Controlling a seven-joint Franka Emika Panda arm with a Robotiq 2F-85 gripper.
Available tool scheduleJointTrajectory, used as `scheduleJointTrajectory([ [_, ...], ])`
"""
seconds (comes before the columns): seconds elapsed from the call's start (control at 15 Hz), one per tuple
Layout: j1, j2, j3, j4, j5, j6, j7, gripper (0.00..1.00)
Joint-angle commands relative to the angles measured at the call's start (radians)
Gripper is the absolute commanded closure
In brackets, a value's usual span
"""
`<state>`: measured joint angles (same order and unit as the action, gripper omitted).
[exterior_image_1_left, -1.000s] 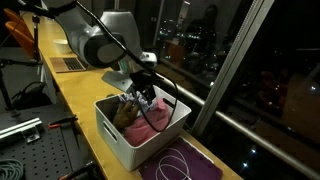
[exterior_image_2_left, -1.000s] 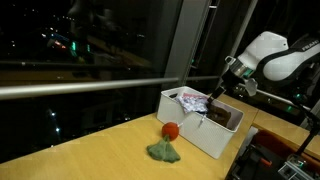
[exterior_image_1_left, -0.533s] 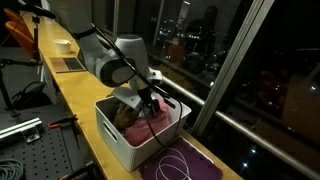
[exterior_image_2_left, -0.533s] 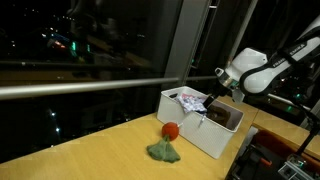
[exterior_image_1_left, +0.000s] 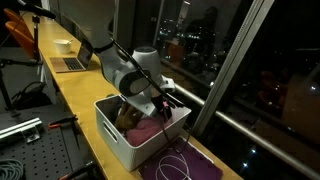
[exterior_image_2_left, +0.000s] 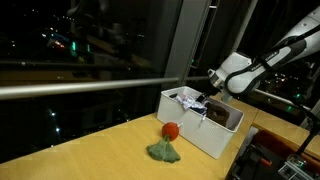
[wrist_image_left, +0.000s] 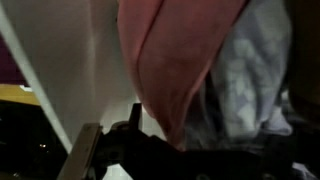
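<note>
Dark night windows (exterior_image_2_left: 100, 40), yellow wooden counter (exterior_image_2_left: 90, 150)

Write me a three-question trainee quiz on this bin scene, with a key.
1. True or false: the red ball lies on the tabletop, outside the white bin.
2. Which is the hand nearest to? A) the cloths in the bin B) the red ball C) the tabletop
3. Fill the gap: in the wrist view, the nearest cloth is coloured ____.
Key: 1 true; 2 A; 3 pink.
</note>
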<state>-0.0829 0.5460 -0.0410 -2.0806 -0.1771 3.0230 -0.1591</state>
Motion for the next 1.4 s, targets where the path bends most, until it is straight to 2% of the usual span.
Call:
scheduleJointTrajectory([
  [0.0, -0.053, 0.107, 0.051, 0.046, 0.04, 0.009, -0.024, 0.0],
  [0.07, -0.058, 0.125, 0.059, 0.047, 0.044, 0.008, -0.021, 0.0],
  [0.13, -0.063, 0.136, 0.064, 0.044, 0.047, 0.007, -0.017, 0.25],
  [0.2, -0.066, 0.143, 0.071, 0.045, 0.051, 0.006, -0.014, 0.26],
  [0.27, -0.075, 0.138, 0.083, 0.036, 0.056, 0.006, -0.014, 0.32],
  [0.47, -0.09, 0.074, 0.109, -0.016, 0.07, 0.005, -0.014, 0.57],
  [0.6, -0.113, 0.014, 0.131, -0.058, 0.085, 0.0, -0.019, 0.7],
  [0.8, -0.189, -0.115, 0.199, -0.147, 0.127, -0.016, -0.04, 0.94],
  [0.87, -0.221, -0.158, 0.23, -0.172, 0.151, -0.023, -0.05, 0.99],
  [1.0, -0.294, -0.237, 0.289, -0.21, 0.214, -0.051, -0.084, 1.0],
  [1.07, -0.333, -0.278, 0.32, -0.225, 0.259, -0.069, -0.112, 0.97],
  [1.13, -0.392, -0.315, 0.369, -0.238, 0.284, -0.089, -0.126, 0.98],
  [1.33, -0.5, -0.421, 0.463, -0.261, 0.444, -0.159, -0.231, 0.97],
])
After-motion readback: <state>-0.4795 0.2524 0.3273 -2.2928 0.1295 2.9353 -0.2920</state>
